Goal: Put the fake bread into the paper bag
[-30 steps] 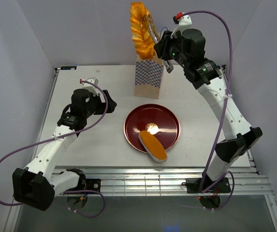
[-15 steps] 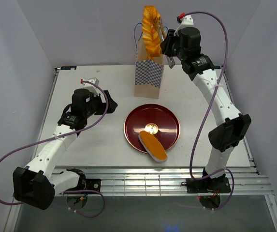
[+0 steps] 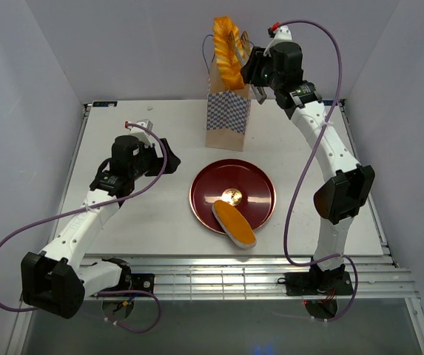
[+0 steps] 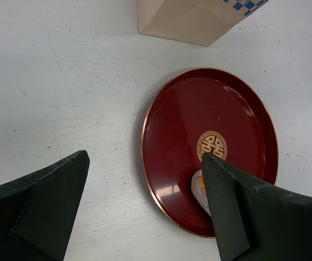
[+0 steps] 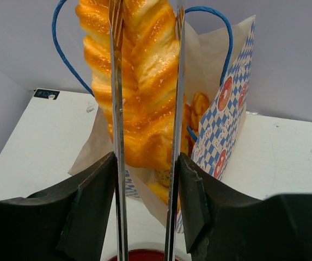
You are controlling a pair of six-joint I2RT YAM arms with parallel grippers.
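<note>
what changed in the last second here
The right end effector, gripping the braided loaf with tongs, swung it rightward and slightly lower, over the mouth of the paper bag. The loaf was just let go. The open left end effector, the plate and the oval roll on it stayed put.

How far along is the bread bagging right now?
Done: some orange pieces already sit inside the paper bag. In hand: the right hand grips tongs, with the braided loaf upright at the bag's mouth, just released. Still to go: one oval bread piece lies on the red plate; the left hand is open and holding nothing.
</note>
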